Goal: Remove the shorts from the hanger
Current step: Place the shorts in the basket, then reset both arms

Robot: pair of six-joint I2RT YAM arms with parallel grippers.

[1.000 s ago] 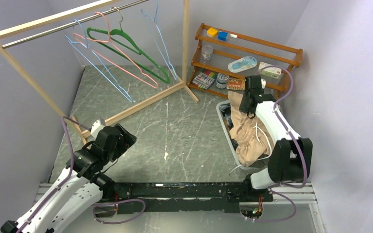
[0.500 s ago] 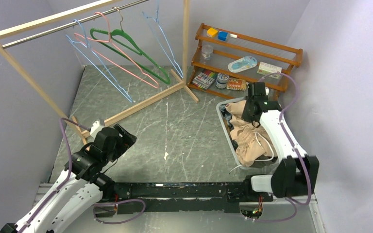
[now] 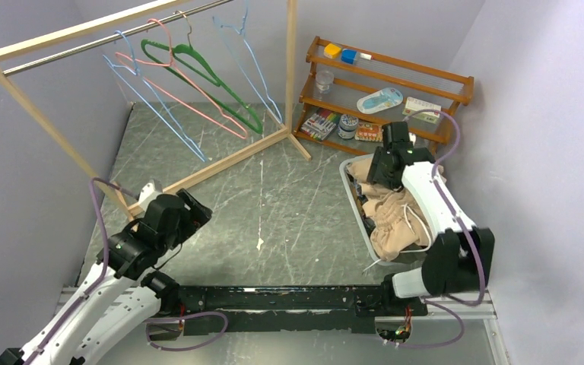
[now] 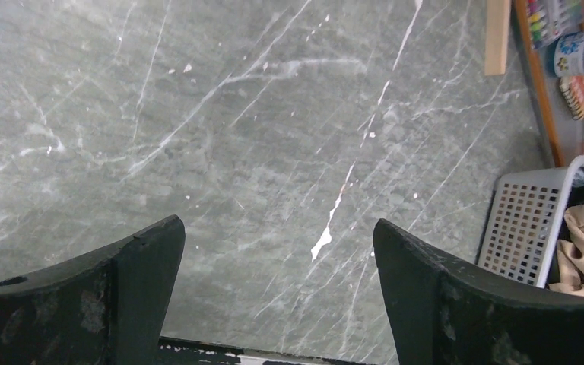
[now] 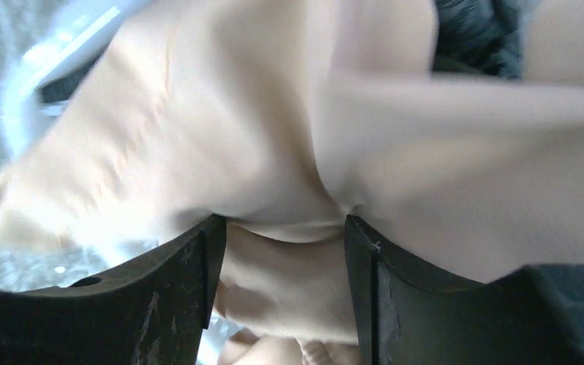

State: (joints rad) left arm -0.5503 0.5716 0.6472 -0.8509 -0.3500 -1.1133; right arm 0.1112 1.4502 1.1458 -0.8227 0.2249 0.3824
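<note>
The right end effector [image 5: 277, 228] is held over the basket [image 3: 355, 205] at the right side of the table [image 3: 274, 190], tipped down onto the light beige shorts [image 3: 391, 224]. In the right wrist view its fingers [image 5: 175, 281] are seen parted, with a bunched fold of the beige cloth lying in the gap between them. That view is blurred, so whether the pads touch the cloth cannot be told. The shorts are piled inside the basket, crumpled, filling most of it, and a white drawstring [image 3: 412, 220] is looped across the top of the pile and over the near rim. Some dark fabric [image 5: 475, 38] is seen beside the beige cloth, at the far left corner of the basket in the top view. The left end effector [image 4: 277, 224] is held above bare table near the left front, well apart from the basket, with its jaws spread wide and nothing between them. The basket's perforated wall is caught at the right edge of the left wrist view. A wooden rack [image 3: 46, 118] with a metal rail is placed at the far left. A green hanger [image 3: 205, 76], a pink hanger [image 3: 190, 95] and blue hangers [image 3: 156, 106] are hung on the rail, well apart from the shorts. A small wooden shelf [image 3: 426, 76] with assorted items is set at the back, just beyond the basket.
</note>
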